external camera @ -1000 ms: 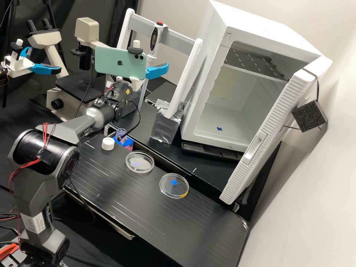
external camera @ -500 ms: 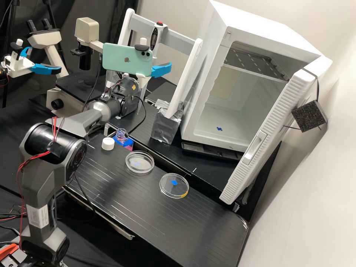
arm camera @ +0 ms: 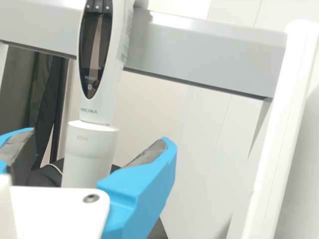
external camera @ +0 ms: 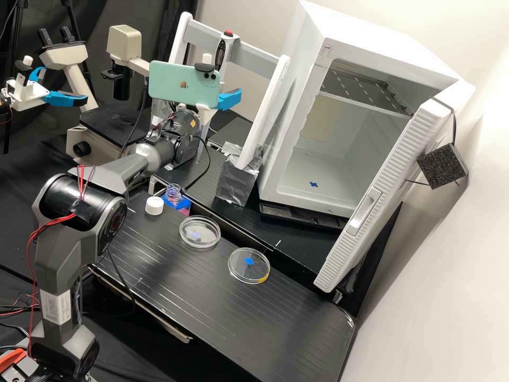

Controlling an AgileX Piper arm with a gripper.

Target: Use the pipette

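- Pipette (arm camera: 94, 112) hangs upright at the stand's crossbar (arm camera: 199, 57), its display facing the wrist camera.
- Gripper (arm camera: 94, 137) in front of the stand, spread wide, nothing pinched; the pipette's white lower barrel shows between and beyond the two blue fingers. Contact: none that I can make out.
- Step in hand, as I judge it: lining up to take the pipette off the stand. Early stage; no liquid work begun.
- Doing it well: centre the barrel between the pads, go straight in toward the stand, then close evenly. Keep the grip square to the shaft so it doesn't twist.
- Barrel looks smooth and rounded; likely to slip or swivel if caught by the fingertips alone. Seat it deeper, then free it from the crossbar before drawing away from the stand.
- Risk: one finger nudging the barrel and setting it swinging against the stand.
- For later: uncapped bottle (external camera: 173, 193), white cap (external camera: 154, 205) and two dishes (external camera: 200, 233) on the stand's near side.
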